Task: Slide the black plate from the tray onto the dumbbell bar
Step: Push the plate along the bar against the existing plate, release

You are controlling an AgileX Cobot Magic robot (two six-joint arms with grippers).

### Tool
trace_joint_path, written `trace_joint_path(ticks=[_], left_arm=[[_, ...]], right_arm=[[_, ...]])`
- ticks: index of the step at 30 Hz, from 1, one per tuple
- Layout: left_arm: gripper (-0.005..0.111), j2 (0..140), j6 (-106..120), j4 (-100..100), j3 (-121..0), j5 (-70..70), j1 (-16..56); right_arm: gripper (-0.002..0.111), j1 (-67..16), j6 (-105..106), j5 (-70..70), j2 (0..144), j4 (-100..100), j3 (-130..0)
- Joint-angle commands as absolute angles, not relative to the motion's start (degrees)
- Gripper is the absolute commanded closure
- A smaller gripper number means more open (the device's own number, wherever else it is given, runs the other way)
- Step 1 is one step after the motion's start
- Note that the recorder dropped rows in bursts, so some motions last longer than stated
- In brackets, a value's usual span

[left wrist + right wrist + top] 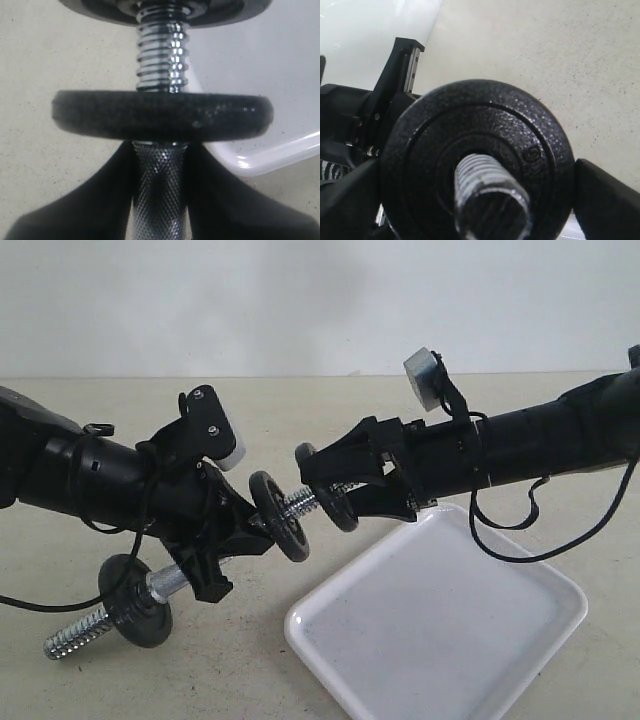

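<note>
Our right fingers (602, 197) clamp the matte-black round plate (338, 505) on the chrome dumbbell bar (75, 634) our left fingers (85, 210) grip; we'd seat it toward exterior-view 8 o'clock.

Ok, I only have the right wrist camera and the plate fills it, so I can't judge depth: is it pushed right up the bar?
Observer: No. In the left wrist view, bare thread of the dumbbell bar shows between the black plate and an inner plate further along.
Operator: What steadies the bar?
Observer: The left claw grips its knurled handle, just behind the inner plate.
Operator: Is the bar level?
Observer: No. The exterior view shows it tilted, with its other end low and a third plate on it.
</note>
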State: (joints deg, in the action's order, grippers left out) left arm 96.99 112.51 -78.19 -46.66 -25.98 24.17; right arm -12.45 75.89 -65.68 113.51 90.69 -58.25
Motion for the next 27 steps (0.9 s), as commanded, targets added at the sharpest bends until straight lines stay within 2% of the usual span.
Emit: trace_joint_path(ticks=[1, 14, 21, 25, 27], left_arm=[[0.102, 94.20, 113.59, -82.03, -48.12, -31.46, 24.59], [0.102, 94.20, 113.59, -82.03, -48.12, -31.57, 24.59], [0.102, 94.20, 113.59, -82.03, -48.12, -31.57, 24.59], [0.102, 94.20, 113.59, -82.03, -48.12, -31.57, 24.59], [0.102, 94.20, 113.59, -82.03, -48.12, -31.57, 24.59]], right_arm=[[0.108, -13.95, 77.04, -69.96, 112.65, 97.00, -58.86], [0.108, -17.07, 79.29, -69.89, 112.65, 99.11, -58.86], [0.107, -17.18, 75.24, -63.32, 112.65, 97.83, -58.86], [0.082, -17.18, 74.41, -61.50, 112.65, 97.83, -58.86], [0.056, -17.18, 74.01, -60.61, 112.65, 97.83, -58.86]])
